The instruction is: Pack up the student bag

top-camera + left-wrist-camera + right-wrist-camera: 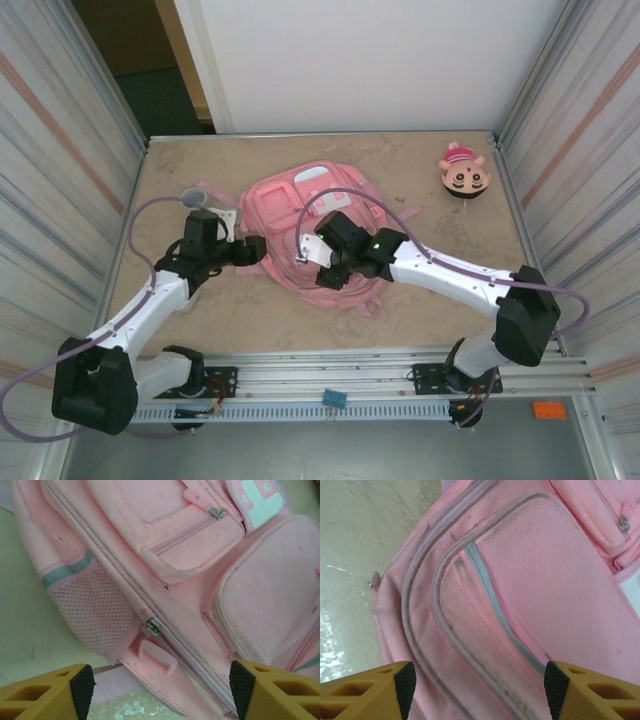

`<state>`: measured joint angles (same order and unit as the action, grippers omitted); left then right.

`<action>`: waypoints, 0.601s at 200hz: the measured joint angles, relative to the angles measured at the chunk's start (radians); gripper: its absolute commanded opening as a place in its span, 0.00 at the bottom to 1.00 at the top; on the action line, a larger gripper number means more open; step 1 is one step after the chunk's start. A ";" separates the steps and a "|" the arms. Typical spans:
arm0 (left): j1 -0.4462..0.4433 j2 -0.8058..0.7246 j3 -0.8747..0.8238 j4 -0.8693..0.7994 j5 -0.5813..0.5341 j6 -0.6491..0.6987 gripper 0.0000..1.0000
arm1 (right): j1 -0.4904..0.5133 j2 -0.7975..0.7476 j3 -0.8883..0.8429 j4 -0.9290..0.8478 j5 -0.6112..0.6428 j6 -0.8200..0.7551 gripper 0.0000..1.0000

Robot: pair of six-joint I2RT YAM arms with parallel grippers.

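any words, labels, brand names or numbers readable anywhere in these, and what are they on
No text can be read with confidence.
White patch on the backpack: pink block shapes, cut off at the frame edge, not legible as letters.
Blue tag on the front rail: too small to read.
Orange tag: too small to read.
Plush toy: a cartoon face, no lettering visible.
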<state>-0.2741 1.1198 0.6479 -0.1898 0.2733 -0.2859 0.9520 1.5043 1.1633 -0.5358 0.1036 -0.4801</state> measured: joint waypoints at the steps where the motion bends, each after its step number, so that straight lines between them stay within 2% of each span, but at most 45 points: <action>1: 0.000 0.002 0.000 0.000 0.001 0.000 0.69 | 0.000 0.002 0.000 0.002 0.001 -0.002 0.70; 27: 0.000 0.037 0.006 -0.033 0.014 0.051 0.69 | 0.009 0.044 -0.009 0.064 0.043 -0.071 0.70; 51: 0.006 0.069 0.040 -0.099 -0.004 0.188 0.67 | 0.015 0.081 -0.027 0.133 0.085 -0.132 0.69; 75: 0.026 0.088 0.074 -0.128 -0.003 0.338 0.60 | 0.016 0.130 -0.029 0.163 0.088 -0.175 0.67; 106: 0.078 0.115 0.085 -0.135 0.035 0.494 0.59 | 0.024 0.185 -0.039 0.212 0.100 -0.229 0.35; 120: 0.103 0.135 0.085 -0.143 0.051 0.556 0.59 | 0.029 0.193 -0.040 0.239 0.116 -0.253 0.14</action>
<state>-0.1711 1.2545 0.7330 -0.3325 0.3244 0.2703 0.9806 1.6978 1.1233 -0.2970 0.2199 -0.7330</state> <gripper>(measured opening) 0.592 0.296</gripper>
